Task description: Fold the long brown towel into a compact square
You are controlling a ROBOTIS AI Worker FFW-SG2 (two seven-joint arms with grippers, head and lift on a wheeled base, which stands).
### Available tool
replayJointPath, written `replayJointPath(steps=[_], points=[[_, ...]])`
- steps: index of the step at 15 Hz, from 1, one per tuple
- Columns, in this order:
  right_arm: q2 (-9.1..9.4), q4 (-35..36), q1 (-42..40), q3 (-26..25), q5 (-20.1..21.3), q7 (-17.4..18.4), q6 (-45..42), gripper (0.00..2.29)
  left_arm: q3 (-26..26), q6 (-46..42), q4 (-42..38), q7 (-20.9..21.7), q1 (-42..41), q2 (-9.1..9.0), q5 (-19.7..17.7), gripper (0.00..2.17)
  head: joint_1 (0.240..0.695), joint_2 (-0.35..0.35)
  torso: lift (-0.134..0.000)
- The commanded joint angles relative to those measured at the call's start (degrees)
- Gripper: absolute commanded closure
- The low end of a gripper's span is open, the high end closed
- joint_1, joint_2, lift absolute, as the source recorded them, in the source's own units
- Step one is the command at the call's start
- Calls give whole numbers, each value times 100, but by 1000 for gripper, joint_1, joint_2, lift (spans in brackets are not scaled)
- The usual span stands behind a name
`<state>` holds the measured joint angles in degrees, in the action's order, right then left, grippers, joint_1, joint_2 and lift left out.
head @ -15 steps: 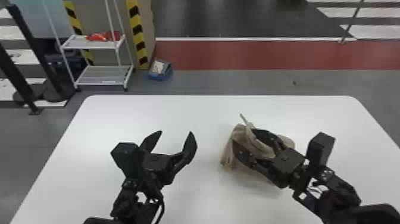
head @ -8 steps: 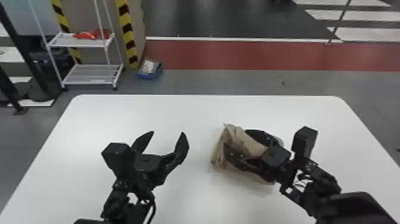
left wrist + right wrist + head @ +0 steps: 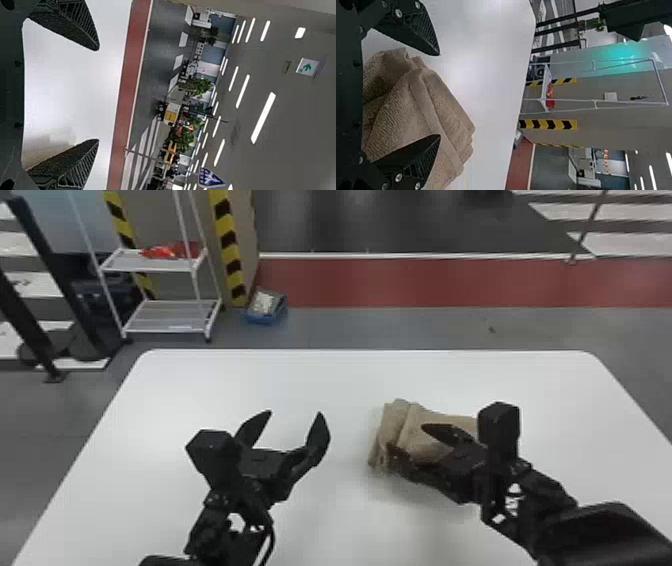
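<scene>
A brown, rough-textured cloth towel [image 3: 425,416] lies in a thick, partly folded bundle on a smooth white table [image 3: 310,375], right of the table's middle. I take the bundle as my landmark.

My black, two-fingered right gripper [image 3: 407,436] is the nearer one by far. It comes in from the bundle's right and near side, its fingers spread wide. One finger reaches over the top of the bundle; the other lies along its near edge, and in the right wrist view no bare table shows between that finger and the cloth. Cloth lies between the fingers, unpinched. Whether either finger touches it, I cannot tell.

The bundle seems to run longer from side to side than from near to far, though my right gripper hides much of its right end, so I hold that loosely. Its left end shows stacked, slightly uneven layers.

My matching black left gripper [image 3: 295,414] waits well apart, to the left of the bundle, fingers wide open and empty.

I judge the right gripper best placed for the next tidying fold or press; closing it carelessly could ruck up the upper layers.
</scene>
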<state>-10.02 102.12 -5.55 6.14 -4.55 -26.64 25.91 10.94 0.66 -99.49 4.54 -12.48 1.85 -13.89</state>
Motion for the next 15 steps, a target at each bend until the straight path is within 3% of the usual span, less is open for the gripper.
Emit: replayJointPath(steps=[1, 2, 3, 4, 8, 10, 15], points=[[0, 80, -87, -623, -793, -26, -46, 819, -4, 0, 17, 3, 0, -1, 0, 46, 695, -16, -102], [0, 89, -87, -860, -1013, 1, -64, 1511, -4, 0, 26, 3, 0, -1, 0, 46, 695, -30, -102], [9, 107, -104, -1010, -1031, 71, 41, 1986, -4, 0, 26, 3, 0, -1, 0, 46, 695, -43, -102], [0, 195, -113, -1133, -995, 212, 252, 2135, -4, -17, 26, 3, 0, -1, 0, 46, 695, -59, -102], [-9, 458, -324, -1766, -837, 308, 1536, 2253, -13, -17, 17, 3, -8, 8, 0, 46, 695, -131, -102], [-27, 476, -421, -1968, -758, 300, 1764, 2253, -4, -17, 17, 3, -8, 8, 0, 46, 695, -162, -102], [-35, 80, -34, -1950, -442, 326, 2116, 2253, 13, 0, 17, 3, 9, 17, 0, 46, 695, -226, -102]])
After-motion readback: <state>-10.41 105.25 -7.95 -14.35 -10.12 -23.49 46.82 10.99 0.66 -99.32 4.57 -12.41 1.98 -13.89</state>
